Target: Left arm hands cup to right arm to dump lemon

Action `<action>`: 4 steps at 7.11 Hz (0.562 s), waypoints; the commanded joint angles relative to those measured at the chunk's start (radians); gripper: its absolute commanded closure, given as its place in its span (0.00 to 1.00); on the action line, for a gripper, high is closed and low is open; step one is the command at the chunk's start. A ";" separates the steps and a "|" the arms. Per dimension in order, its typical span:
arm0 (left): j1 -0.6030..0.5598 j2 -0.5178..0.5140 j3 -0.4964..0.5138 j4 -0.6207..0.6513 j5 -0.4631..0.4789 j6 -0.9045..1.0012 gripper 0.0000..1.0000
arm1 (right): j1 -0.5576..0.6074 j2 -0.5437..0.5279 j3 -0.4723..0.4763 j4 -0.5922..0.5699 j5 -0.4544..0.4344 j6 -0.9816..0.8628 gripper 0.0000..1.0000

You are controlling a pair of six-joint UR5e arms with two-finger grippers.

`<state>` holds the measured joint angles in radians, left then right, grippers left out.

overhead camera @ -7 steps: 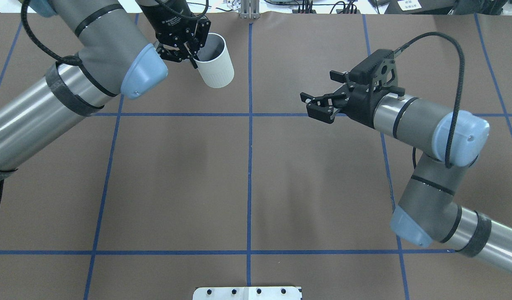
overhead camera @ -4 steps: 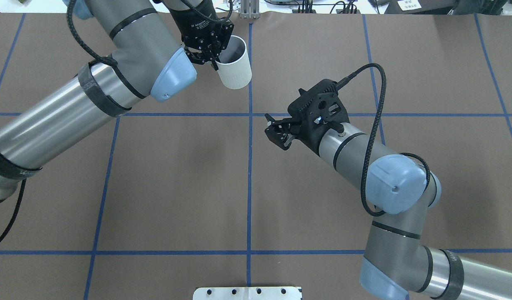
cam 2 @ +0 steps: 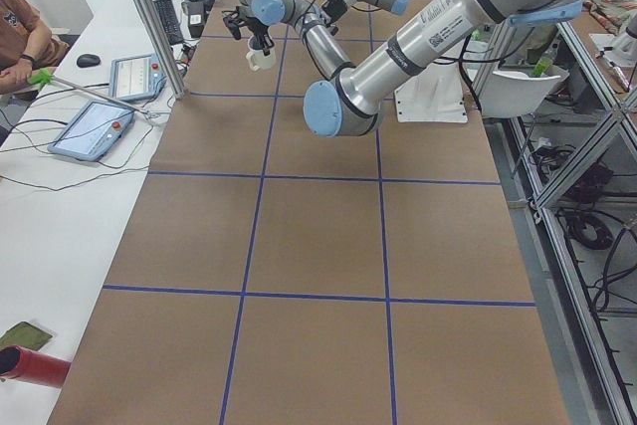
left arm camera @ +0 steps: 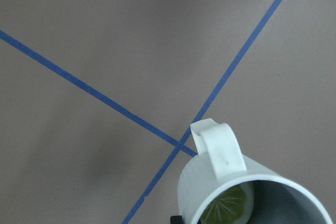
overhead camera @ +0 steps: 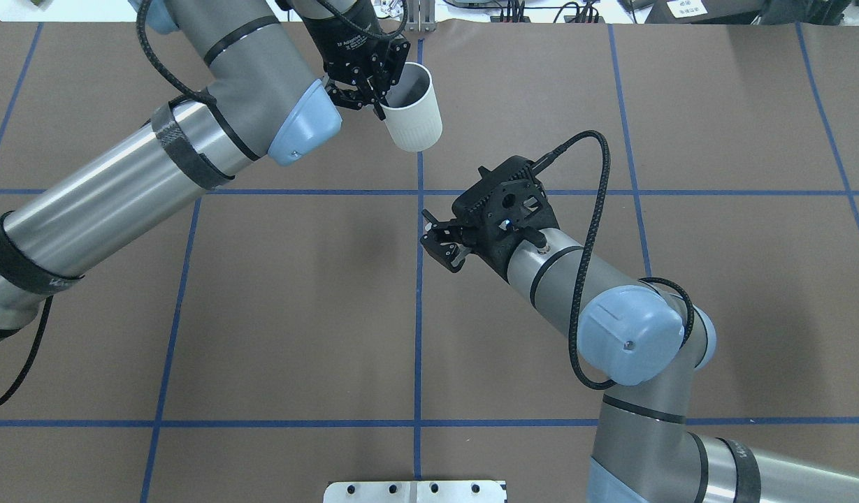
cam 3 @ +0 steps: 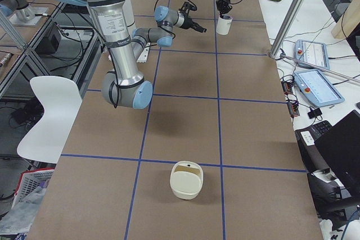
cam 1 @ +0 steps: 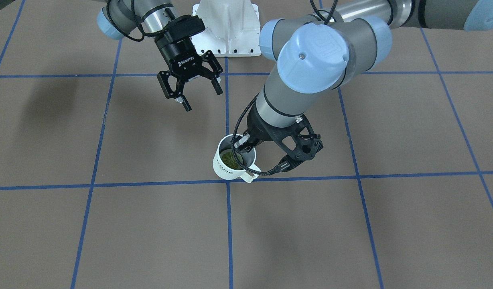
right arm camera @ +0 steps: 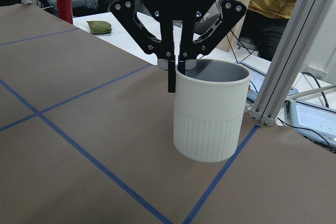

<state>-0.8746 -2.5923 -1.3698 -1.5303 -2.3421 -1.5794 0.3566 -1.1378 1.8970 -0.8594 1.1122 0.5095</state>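
Observation:
My left gripper (overhead camera: 381,105) is shut on the rim of the white cup (overhead camera: 415,122) and holds it upright, well above the far middle of the table. In the front view the cup (cam 1: 226,165) shows "HOME" and the yellow-green lemon (cam 1: 230,157) lies inside. The left wrist view shows the cup's handle (left arm camera: 218,150) and the lemon (left arm camera: 228,205). My right gripper (overhead camera: 435,241) is open and empty, nearer the robot than the cup, apart from it. It faces the cup (right arm camera: 210,114). It also shows open in the front view (cam 1: 196,96).
A cream basket (cam 3: 185,180) stands on the table far towards the robot's right end. The white robot base (cam 1: 228,28) is at the near edge. An aluminium post (right arm camera: 286,56) and operators' tablets stand beyond the far edge. Blue tape lines grid the brown table.
My left arm has carried the cup to the right, up to the centre line. My right arm has swung left towards the centre, with its gripper still open.

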 commanded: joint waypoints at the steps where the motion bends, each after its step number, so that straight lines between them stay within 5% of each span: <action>1: -0.006 0.001 -0.003 0.005 -0.080 0.001 1.00 | 0.001 0.000 -0.001 0.005 0.000 0.000 0.01; 4: -0.004 0.020 -0.043 0.010 -0.141 0.001 1.00 | 0.012 0.001 -0.001 0.008 0.000 0.006 0.01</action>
<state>-0.8798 -2.5827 -1.3966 -1.5222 -2.4542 -1.5781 0.3630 -1.1368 1.8960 -0.8532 1.1121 0.5117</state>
